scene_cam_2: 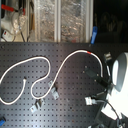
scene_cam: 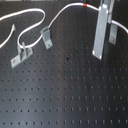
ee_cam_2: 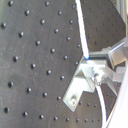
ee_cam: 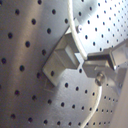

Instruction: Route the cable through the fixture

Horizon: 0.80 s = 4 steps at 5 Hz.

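Observation:
The white cable (scene_cam_2: pixel 47 62) lies in loops across the black perforated board (scene_cam: pixel 65 95), and its red band (scene_cam: pixel 86 6) sits near the far edge. Two small metal fixture brackets (scene_cam: pixel 46 36) (scene_cam: pixel 21 54) stand on the first exterior view's left, also seen in the second exterior view (scene_cam_2: pixel 54 93) (scene_cam_2: pixel 36 106). Part of the cable loop lies close beside them. My gripper (scene_cam: pixel 106 46) is well to the right of the brackets, just past the red band. In both wrist views the cable (ee_cam: pixel 75 30) (ee_cam_2: pixel 82 35) runs between the metal fingers (ee_cam: pixel 64 56), which are shut on it.
Clear plastic bins (scene_cam_2: pixel 60 20) and clutter (scene_cam_2: pixel 12 20) stand beyond the board's far edge. The white robot body (scene_cam_2: pixel 119 75) fills the second exterior view's right. The cable's free end (scene_cam: pixel 12 26) rests near the first exterior view's left edge.

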### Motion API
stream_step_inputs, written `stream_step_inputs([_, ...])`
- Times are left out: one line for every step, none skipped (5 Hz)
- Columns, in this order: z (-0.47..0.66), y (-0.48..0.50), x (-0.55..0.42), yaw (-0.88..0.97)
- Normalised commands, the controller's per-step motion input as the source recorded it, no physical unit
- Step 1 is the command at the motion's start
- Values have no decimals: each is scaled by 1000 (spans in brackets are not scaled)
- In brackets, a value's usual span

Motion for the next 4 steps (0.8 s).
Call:
stream_step_inputs([47,1,1,0])
stream_step_inputs([375,-201,-204,0])
stream_step_inputs([0,-9,-5,0])
stream_step_inputs([1,-20,-12,0])
